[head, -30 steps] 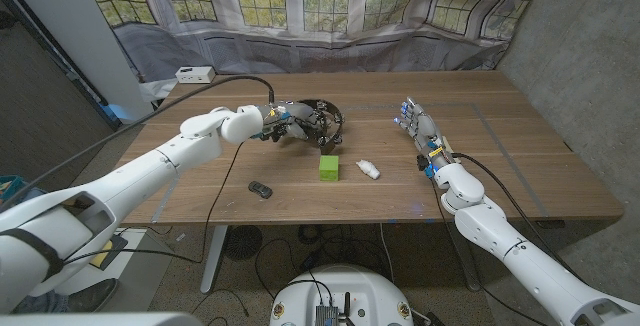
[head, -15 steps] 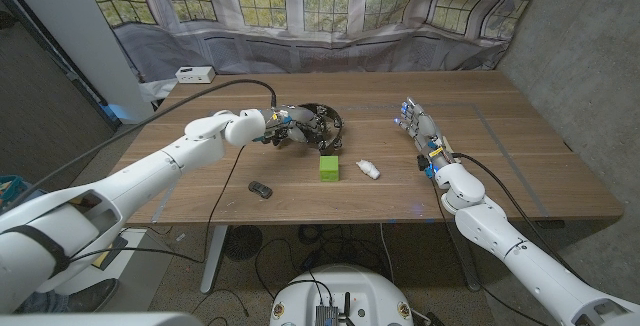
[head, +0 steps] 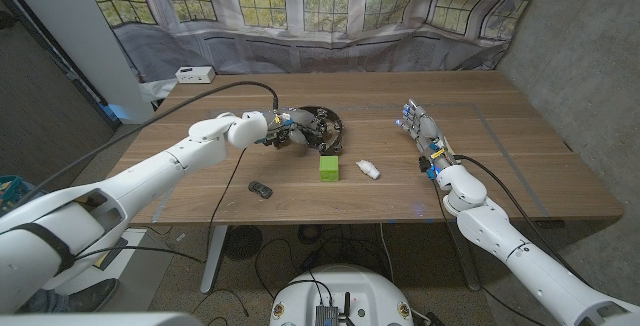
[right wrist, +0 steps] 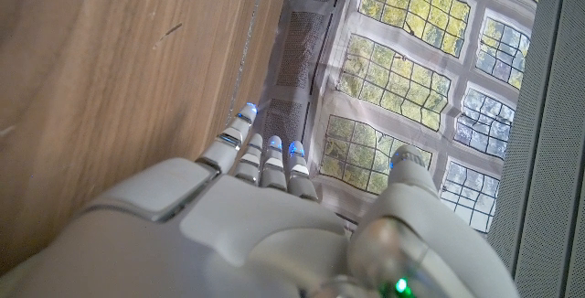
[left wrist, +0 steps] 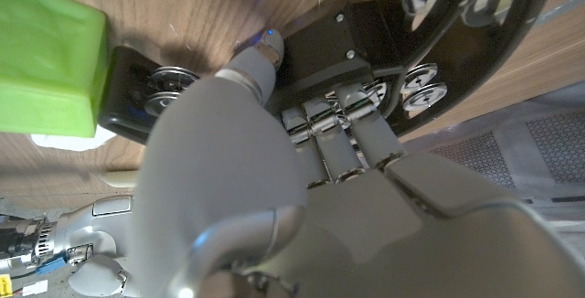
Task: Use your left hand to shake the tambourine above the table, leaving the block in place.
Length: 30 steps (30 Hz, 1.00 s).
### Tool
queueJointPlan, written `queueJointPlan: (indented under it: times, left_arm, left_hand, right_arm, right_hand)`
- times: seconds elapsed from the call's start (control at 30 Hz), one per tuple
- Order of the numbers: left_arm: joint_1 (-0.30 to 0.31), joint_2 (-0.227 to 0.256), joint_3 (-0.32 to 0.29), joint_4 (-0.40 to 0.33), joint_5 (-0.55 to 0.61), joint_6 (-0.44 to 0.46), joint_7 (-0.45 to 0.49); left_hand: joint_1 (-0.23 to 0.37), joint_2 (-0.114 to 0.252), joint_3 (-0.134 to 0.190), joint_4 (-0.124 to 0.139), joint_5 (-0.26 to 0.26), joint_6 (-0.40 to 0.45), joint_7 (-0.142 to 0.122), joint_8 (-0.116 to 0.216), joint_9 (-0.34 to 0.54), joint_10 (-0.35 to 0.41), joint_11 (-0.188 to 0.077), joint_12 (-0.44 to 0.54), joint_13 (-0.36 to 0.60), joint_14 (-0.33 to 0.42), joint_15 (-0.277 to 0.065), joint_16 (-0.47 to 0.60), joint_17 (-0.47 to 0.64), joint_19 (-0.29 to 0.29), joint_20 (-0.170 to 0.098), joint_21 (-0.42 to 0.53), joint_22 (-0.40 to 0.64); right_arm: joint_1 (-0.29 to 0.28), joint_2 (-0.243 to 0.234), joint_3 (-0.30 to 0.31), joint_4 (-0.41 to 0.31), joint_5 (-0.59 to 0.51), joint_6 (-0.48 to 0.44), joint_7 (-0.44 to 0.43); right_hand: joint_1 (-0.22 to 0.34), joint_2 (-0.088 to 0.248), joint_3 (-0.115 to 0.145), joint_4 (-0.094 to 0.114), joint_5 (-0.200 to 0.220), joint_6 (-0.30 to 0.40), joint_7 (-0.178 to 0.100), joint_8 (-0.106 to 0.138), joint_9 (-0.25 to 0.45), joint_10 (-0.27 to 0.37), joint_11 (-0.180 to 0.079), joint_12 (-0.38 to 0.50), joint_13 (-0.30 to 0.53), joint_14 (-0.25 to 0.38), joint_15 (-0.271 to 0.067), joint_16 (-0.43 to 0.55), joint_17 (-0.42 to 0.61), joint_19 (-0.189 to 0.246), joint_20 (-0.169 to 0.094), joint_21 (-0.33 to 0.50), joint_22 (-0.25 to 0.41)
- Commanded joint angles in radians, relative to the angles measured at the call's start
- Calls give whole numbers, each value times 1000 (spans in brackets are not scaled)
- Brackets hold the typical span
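Head view: left robot hand (head: pixel 283 130) grips tambourine (head: pixel 322 126) rim at 9 o'clock side. Tambourine sits at 12 o'clock of green block (head: pixel 329 168), close. Right robot hand (head: pixel 419 126) well apart at 3 o'clock, fingers spread, holding nothing.

Left wrist view: fingers (left wrist: pixel 343 129) curled over black rim (left wrist: pixel 366 47), block (left wrist: pixel 50 53) just beside.

Right wrist view: right robot hand's straight fingers (right wrist: pixel 265 165) over bare surface (right wrist: pixel 110 79).
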Motion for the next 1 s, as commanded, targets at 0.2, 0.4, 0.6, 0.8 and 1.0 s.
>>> queueJointPlan:
  times: [0.2,0.4,0.6,0.8,1.0]
  left_arm:
    - [-16,-11,20,33,-6,4,-13]
    - [-18,-11,24,32,0,13,-11]
    - [-24,-11,31,35,6,17,-21]
    - [-25,-6,39,21,35,36,-19]
    - [-23,0,41,11,52,44,-15]
  left_hand:
    - [-5,45,33,37,6,-5,6,-1,1,-16,4,-12,1,22,-40,2,4,-17,3,1,3]
    - [-17,45,31,45,7,-40,11,-13,1,-43,6,-24,2,-9,-26,-9,1,-37,3,-2,2]
    - [-35,38,27,50,7,-93,18,-25,0,-98,18,-46,-7,-65,-15,-19,0,-81,9,-14,1]
    - [-68,18,1,54,6,-147,13,-30,-3,-152,19,-57,-17,-175,18,-29,3,-154,27,-38,1]
    - [-84,3,-24,53,6,-182,8,-32,-6,-190,21,-58,-24,-252,35,-27,7,-209,36,-57,0]
  right_arm:
    - [4,2,-3,4,7,-10,2]
    - [3,0,-5,4,-1,-7,1]
    - [2,2,-5,2,-1,-8,-3]
    - [4,3,-6,5,-1,-8,-3]
    - [5,6,-6,6,0,-5,-3]
  right_hand:
    - [13,1,-3,-1,-1,6,0,-2,4,11,-1,-1,6,6,2,-1,5,11,2,0,4]
    - [13,0,-4,-1,-1,5,0,-2,4,11,0,-1,6,6,2,0,5,11,2,0,4]
    - [13,1,-4,-1,-1,5,1,-2,4,10,0,-1,6,5,4,-1,5,10,2,-1,4]
    - [14,1,-3,-1,-1,5,1,-2,4,10,0,-1,6,3,4,-2,5,10,2,-1,4]
    - [14,1,-4,-1,-1,5,1,-2,4,9,0,-1,6,3,3,-2,5,9,2,-1,4]
